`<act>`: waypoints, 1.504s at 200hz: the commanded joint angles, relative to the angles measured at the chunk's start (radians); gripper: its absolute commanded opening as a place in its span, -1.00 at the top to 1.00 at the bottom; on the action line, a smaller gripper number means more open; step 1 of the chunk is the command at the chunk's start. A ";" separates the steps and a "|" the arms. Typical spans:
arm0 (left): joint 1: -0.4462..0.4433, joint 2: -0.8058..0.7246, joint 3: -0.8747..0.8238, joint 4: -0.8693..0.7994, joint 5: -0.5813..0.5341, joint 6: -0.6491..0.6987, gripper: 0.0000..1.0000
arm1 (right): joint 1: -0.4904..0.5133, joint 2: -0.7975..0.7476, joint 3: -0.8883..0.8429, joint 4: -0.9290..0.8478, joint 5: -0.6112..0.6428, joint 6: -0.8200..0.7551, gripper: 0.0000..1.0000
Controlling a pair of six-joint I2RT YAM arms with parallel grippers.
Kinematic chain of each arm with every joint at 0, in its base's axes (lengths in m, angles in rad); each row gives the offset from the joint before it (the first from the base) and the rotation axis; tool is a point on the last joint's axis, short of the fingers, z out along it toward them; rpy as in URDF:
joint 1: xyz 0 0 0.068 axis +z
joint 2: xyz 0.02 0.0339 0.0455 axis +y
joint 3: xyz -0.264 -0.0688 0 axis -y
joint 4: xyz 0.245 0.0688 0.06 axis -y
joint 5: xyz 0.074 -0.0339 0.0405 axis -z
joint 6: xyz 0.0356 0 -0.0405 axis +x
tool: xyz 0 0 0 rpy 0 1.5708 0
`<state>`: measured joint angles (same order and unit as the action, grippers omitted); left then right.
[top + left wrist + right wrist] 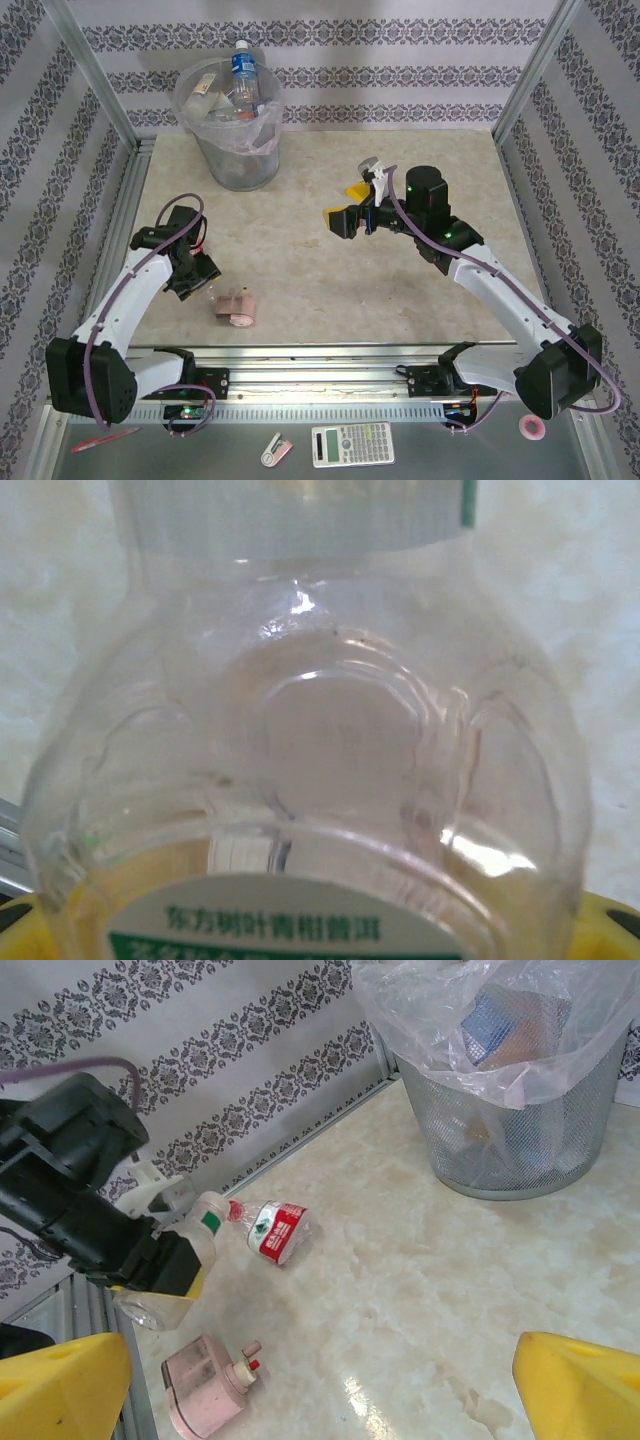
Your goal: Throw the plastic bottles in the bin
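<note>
Gripping with the left hand [196, 270]: part-closed, pinched onto a clear white-capped bottle [300, 770] across its lower body, close to the green-printed label. Closed only as far as the bottle's girth allows, so by the look of it a firm hold, not a crush. Cannot tell whether lifted off the surface [400, 290] or touching it; low in any case.

Ahead of that hand and well apart, toward the far corner: the bin [235, 165], bag-lined, already holding several bottles, with a blue-labelled bottle [243, 64] poking above the rim. Probably calls for more height and a long carry forward before letting go over the opening.

Just beside the same hand: a red-labelled bottle [276, 1232], lying on its side, untouched, likely next in line. Near that hand too, toward the near edge: a pink lumpy object [236, 307], no bottle, so best left alone.

Across from the left hand, well apart: the right hand [347, 205], spread fully wide, gripping nothing, hovering above bare surface. Seemingly parked there so as to leave the route to the bin free.
</note>
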<state>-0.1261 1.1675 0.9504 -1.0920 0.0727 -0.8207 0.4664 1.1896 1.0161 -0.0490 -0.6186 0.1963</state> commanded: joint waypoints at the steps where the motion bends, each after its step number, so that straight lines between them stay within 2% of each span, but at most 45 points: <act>1: -0.039 -0.014 0.106 -0.069 -0.053 -0.024 0.04 | -0.013 0.002 0.011 0.013 0.002 -0.001 -0.96; 58: -0.173 0.080 0.447 -0.033 -0.179 0.065 0.04 | -0.020 0.006 0.019 0.008 0.006 -0.005 -0.95; 106: -0.217 0.155 0.690 0.101 -0.211 0.187 0.04 | -0.021 0.011 0.030 0.002 0.011 -0.002 -0.96; 207: -0.270 0.203 0.878 0.454 -0.182 0.426 0.06 | -0.020 0.044 0.061 0.001 0.011 0.001 -0.95; 246: -0.297 0.255 0.960 0.670 -0.198 0.580 0.07 | -0.018 0.067 0.080 -0.001 0.003 0.003 -0.95; 301: -0.306 0.300 0.982 1.041 -0.216 0.777 0.23 | -0.018 0.085 0.099 -0.007 0.011 -0.001 -0.95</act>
<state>-0.4191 1.4590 1.9053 -0.3153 -0.1192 -0.1856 0.4534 1.2655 1.0786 -0.0612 -0.6075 0.1959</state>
